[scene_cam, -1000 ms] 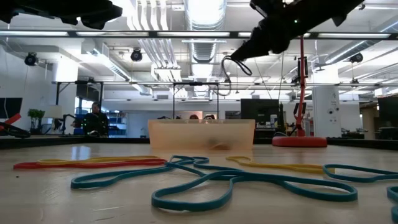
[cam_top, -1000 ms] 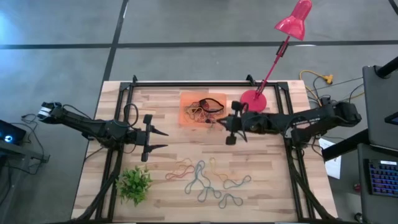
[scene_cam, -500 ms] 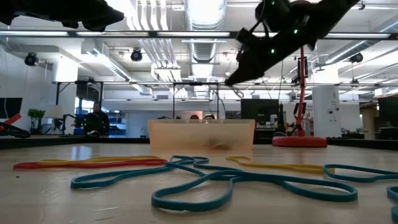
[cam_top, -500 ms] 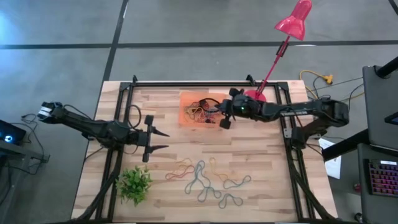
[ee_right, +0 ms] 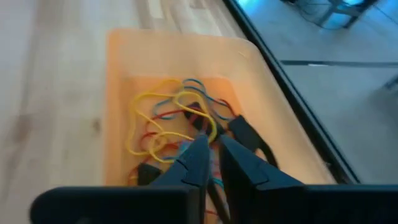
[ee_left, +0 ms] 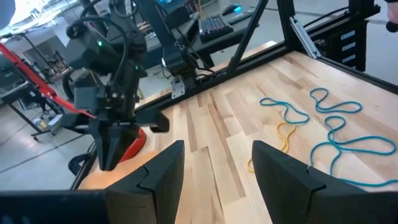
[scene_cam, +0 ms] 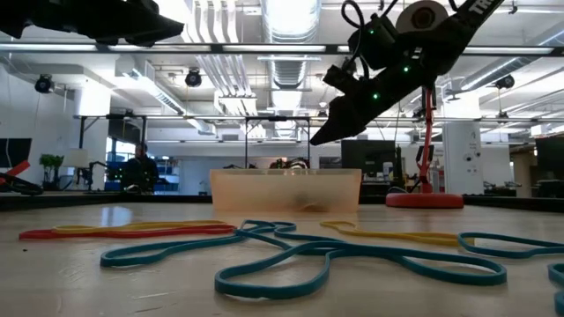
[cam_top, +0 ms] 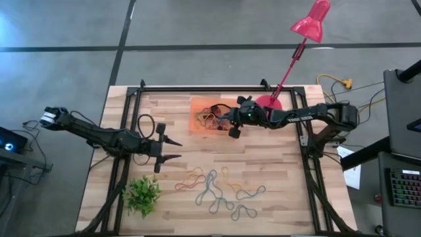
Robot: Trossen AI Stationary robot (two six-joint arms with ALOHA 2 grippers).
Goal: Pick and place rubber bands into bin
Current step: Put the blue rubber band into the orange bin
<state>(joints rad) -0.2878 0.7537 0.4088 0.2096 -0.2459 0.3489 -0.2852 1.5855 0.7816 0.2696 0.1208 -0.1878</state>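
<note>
High view, left to right: the left gripper hovers over bare wood at the table's left-centre, above the plant, with the loose bands off toward the near middle. Its two fingers stand well spread, as the left wrist view also shows, and nothing lies between them. It touches nothing and seems to be waiting.

At centre back sits the bin, already holding a tangle of bands. The right gripper reaches over the bin's right half from the lamp base side. In the right wrist view its fingers point down into the bin, just above the yellow, red, blue and black loops, and are nearly pressed together with only a narrow slit between. Whether a band is pinched in that slit I cannot tell; a dark strip lies right by the tips, but it may simply rest in the pile.

Judged from this, the step in hand is the drop into the bin. The next move likely calls for the right jaws to part fully so any band falls clear, then a lift straight up so no loop snags on a finger and is dragged out. After that, the arm must cross to the loose bands near the front edge, which lie well apart from the bin.
</note>
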